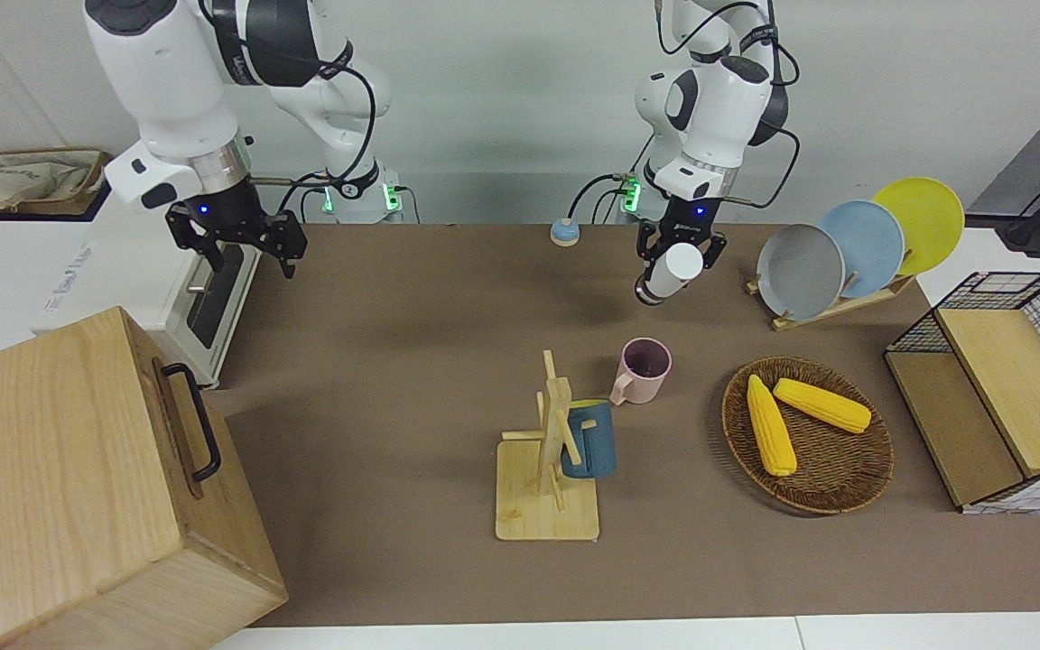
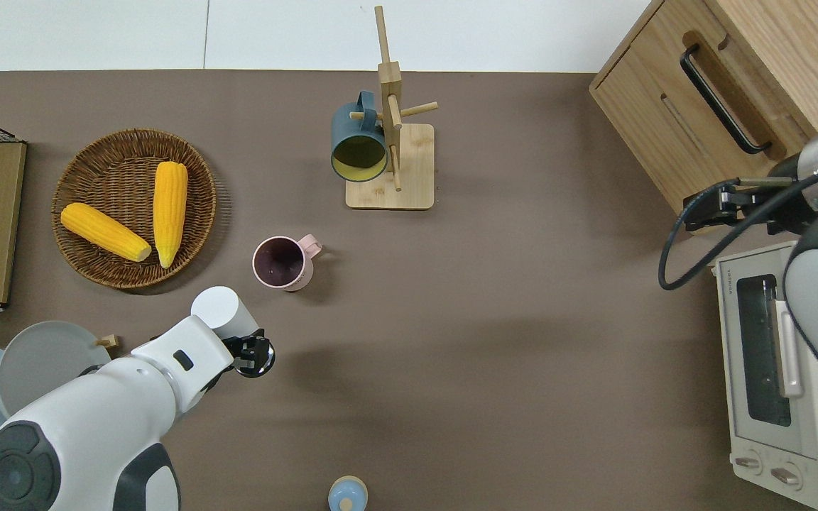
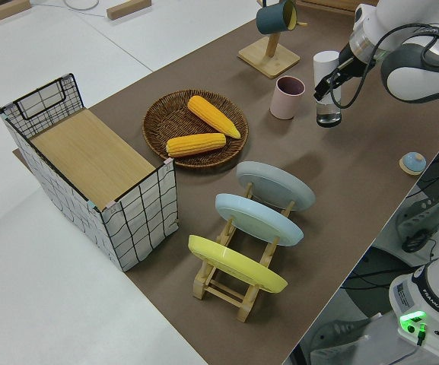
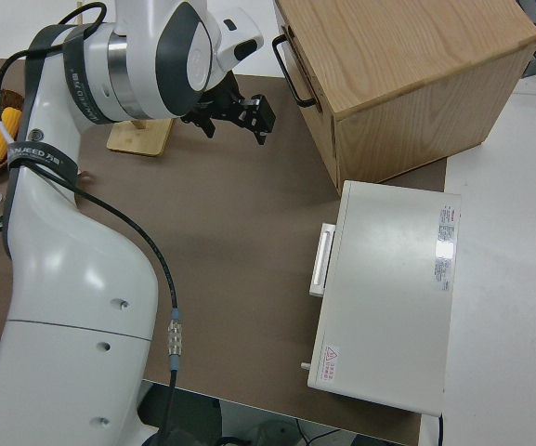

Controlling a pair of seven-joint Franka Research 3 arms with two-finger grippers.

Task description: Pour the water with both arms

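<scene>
Wooden cabinet (image 1: 78,487) nearest camera, left gripper (image 1: 678,255) clamped on tilted white-capped bottle (image 1: 672,272) near pink mug (image 1: 642,370), right gripper (image 1: 245,244) moving, jaws apart, empty.

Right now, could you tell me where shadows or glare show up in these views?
Front view: the wooden box casts a broad soft shadow on the brown mat, and a faint one lies under the white bottle held by the left gripper. Right side view: a bright glare patch sits on the toaster oven. Overhead view: even light, soft shadows.

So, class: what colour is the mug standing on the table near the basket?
Pink mug, clearest in the overhead view.
</scene>
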